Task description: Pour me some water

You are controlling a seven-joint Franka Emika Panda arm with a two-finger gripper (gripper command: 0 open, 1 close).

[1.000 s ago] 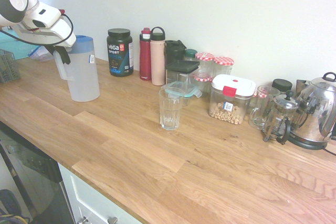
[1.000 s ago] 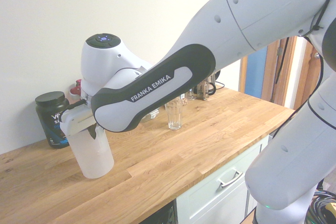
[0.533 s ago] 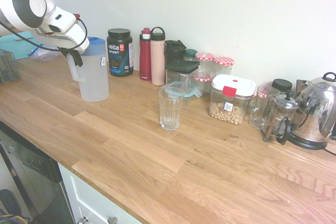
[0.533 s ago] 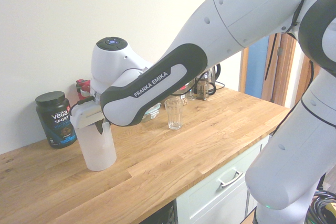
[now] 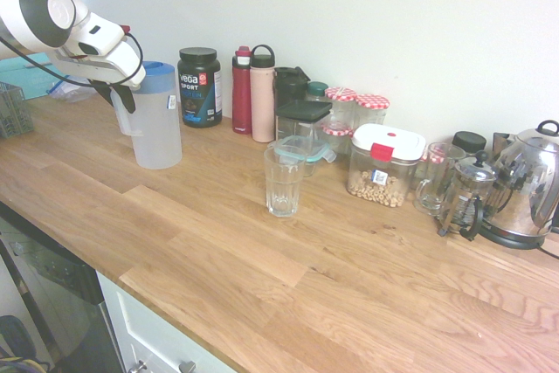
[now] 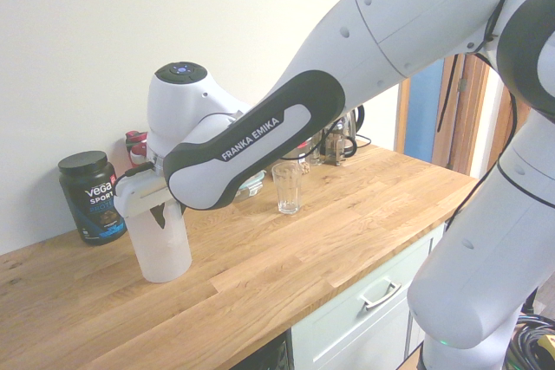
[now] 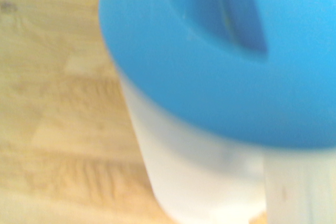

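A translucent white water pitcher [image 5: 157,128] with a blue lid stands upright on the wooden counter [image 5: 262,251], left of the black protein tub. My gripper [image 5: 120,98] is at the pitcher's handle on its left side; in the second exterior view the gripper [image 6: 160,214] sits against the top of the pitcher [image 6: 165,249]. The wrist view is filled by the blurred blue lid [image 7: 220,66] and the white body below it. An empty clear drinking glass [image 5: 284,181] stands mid-counter, well right of the pitcher, also seen as the glass [image 6: 287,188].
Along the wall stand a black protein tub [image 5: 199,86], red and pink bottles [image 5: 253,93], jars, a food box with red clip [image 5: 384,168], a French press [image 5: 465,198] and a steel kettle [image 5: 528,185]. A dish rack [image 5: 10,111] sits at far left.
The pitcher moved right, toward the protein tub. Over the last half second arm and pitcher have barely shifted.
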